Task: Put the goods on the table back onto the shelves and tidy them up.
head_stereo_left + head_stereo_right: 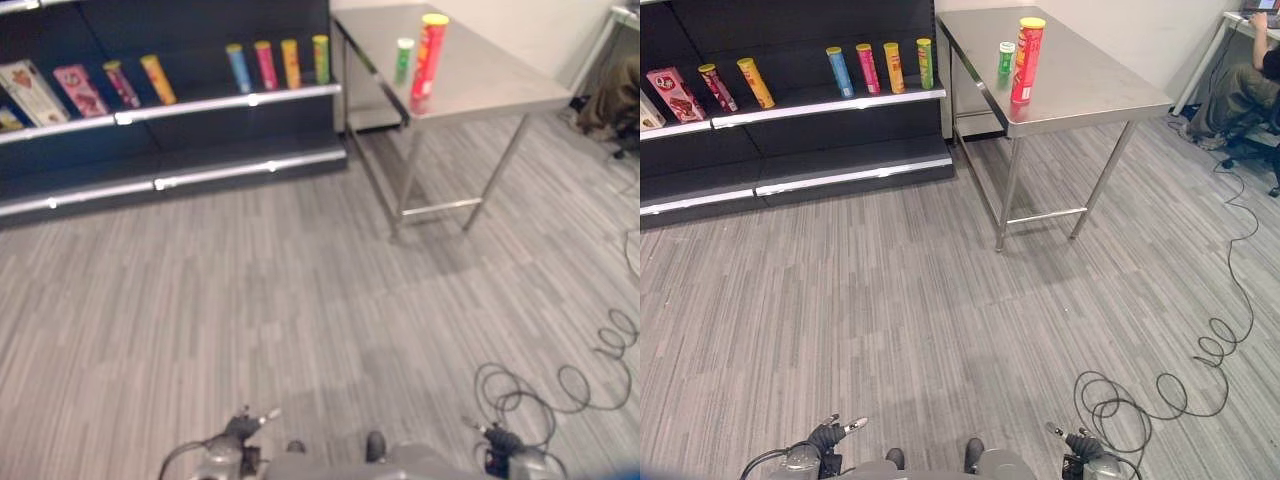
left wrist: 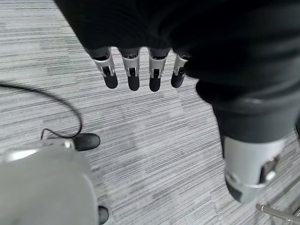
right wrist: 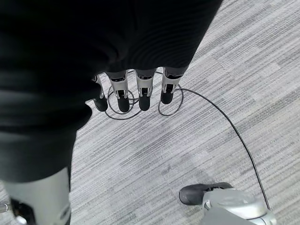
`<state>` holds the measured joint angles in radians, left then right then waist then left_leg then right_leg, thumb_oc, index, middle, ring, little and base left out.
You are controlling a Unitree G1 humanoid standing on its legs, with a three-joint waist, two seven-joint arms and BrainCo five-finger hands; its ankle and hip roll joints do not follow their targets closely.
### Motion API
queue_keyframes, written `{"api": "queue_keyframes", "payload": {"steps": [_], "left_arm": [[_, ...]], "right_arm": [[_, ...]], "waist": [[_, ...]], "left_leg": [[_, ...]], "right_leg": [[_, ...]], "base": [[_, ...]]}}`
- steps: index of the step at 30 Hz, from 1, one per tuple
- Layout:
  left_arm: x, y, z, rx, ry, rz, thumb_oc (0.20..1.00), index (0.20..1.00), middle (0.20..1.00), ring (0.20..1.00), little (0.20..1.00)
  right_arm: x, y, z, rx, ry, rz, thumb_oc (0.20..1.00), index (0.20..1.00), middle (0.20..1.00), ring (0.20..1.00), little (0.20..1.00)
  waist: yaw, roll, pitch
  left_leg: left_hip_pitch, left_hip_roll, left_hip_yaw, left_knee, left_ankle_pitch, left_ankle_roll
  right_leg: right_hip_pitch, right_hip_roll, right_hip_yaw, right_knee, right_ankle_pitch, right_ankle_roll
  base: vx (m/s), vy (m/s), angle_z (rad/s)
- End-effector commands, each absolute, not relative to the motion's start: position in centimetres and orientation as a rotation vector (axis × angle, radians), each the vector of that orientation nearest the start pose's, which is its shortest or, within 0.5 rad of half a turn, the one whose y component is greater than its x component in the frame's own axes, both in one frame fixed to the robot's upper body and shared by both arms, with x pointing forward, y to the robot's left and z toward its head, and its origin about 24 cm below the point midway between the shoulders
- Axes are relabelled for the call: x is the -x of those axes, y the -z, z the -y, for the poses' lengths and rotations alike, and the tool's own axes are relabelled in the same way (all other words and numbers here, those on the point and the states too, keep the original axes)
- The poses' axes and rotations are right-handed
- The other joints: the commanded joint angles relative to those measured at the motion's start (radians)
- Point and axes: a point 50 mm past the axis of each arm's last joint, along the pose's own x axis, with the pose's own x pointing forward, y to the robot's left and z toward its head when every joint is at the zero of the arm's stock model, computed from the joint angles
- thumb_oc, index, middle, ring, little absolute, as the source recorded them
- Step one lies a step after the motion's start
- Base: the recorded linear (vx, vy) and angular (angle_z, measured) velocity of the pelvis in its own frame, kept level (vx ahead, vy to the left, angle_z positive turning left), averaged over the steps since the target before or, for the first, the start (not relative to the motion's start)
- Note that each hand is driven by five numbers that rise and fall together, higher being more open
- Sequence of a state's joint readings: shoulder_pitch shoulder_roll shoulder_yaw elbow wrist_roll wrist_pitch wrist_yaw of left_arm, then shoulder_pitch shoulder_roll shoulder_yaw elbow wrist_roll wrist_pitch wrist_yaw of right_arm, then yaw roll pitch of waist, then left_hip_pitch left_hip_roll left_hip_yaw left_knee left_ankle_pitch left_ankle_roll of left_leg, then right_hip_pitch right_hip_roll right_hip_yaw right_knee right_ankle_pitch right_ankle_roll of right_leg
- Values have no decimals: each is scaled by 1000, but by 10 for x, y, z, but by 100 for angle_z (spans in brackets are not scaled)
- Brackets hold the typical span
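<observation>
Here both the left hand (image 2: 140, 70) and right hand (image 3: 136, 89) hang open-fingered; red can (image 1: 1026, 60) stands near the table (image 1: 1090, 85) edge.

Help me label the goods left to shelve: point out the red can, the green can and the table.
red can (image 1: 1026, 62), right eye view, mid-body
green can (image 1: 1006, 58), right eye view, mid-body
table (image 1: 1090, 85), right eye view, bare top

Right robot hand (image 3: 133, 91) empty, fingers (image 3: 144, 96) straight, hanging over grey striped floor (image 3: 187, 140).
</observation>
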<state>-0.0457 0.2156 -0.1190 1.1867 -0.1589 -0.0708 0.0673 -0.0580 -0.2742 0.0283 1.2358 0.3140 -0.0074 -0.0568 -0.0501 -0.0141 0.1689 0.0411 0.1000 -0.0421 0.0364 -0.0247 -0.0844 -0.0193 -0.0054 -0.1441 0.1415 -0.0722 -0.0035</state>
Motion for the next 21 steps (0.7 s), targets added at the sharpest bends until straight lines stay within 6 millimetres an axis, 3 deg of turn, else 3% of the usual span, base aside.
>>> {"api": "queue_keyframes", "payload": {"steps": [1, 21], "left_arm": [[-133, 144, -243, -190, -195, -1011, 1000, 1000, 1000, 1000, 1000], [-129, 147, -242, -206, -199, -1032, 1000, 1000, 1000, 1000, 1000]], "right_arm": [[-119, 150, 253, 29, 345, -1118, 1000, 1000, 1000, 1000, 1000], [-118, 150, 254, 37, 351, -1119, 1000, 1000, 1000, 1000, 1000]], "waist": [[-2, -54, -5], [-3, -56, 3]], "left_leg": [[-22, -32, 9, 120, -154, -6], [-35, -36, 12, 128, -155, -3]], "right_leg": [[79, -131, 36, -27, -104, 151], [70, -137, 33, -21, -104, 154]], "base": [[0, 0, 0], [-5, 3, -2]]}}
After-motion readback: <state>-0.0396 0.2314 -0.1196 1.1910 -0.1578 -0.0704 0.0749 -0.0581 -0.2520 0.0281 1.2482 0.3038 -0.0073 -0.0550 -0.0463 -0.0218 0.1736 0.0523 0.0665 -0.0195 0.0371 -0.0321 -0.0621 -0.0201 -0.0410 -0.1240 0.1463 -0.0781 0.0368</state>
